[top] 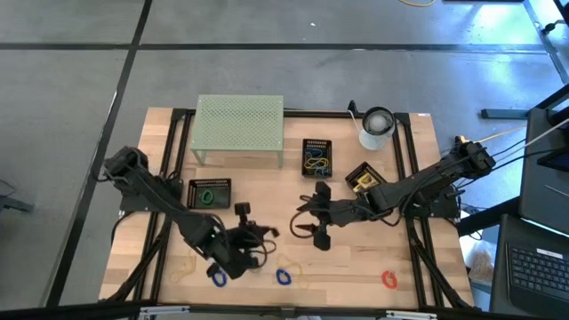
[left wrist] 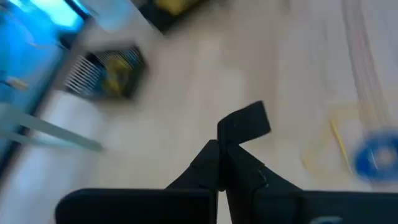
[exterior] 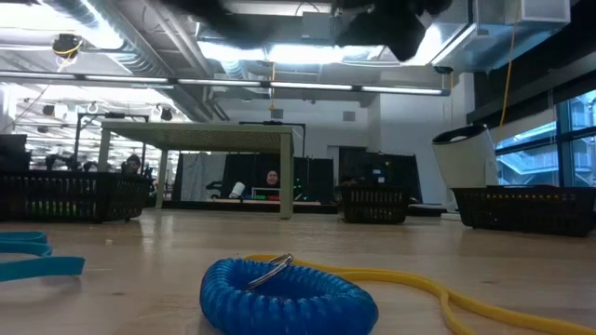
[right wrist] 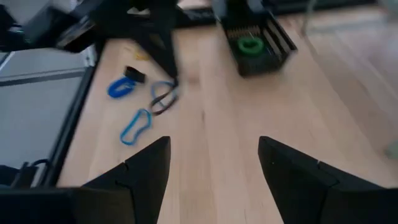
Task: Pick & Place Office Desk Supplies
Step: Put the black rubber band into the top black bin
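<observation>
My left gripper is raised over the front-left part of the table, fingers pressed together with nothing visible between them; left wrist view is blurred but shows the two dark tips meeting. Just beside it on the wood lie a blue loop clip and a second blue loop clip, with thin tan rubber bands further left. Behind my left arm, a black tray holds a green loop clip. Behind that stands the pale-green mesh stand. Toward the centre, a second black tray holds a tangle of yellow and blue items, hard to separate. My right gripper hangs mid-table, jaws spread wide, empty, bare wood between its fingers in the right wrist view. Near my right arm is a third black tray with something yellow inside, and a white bin at the back. A red loop clip lies alone at the front right. Low view: blue coiled clip close up, a yellow band beside it, open room with ceiling lights beyond, a person far back.
</observation>
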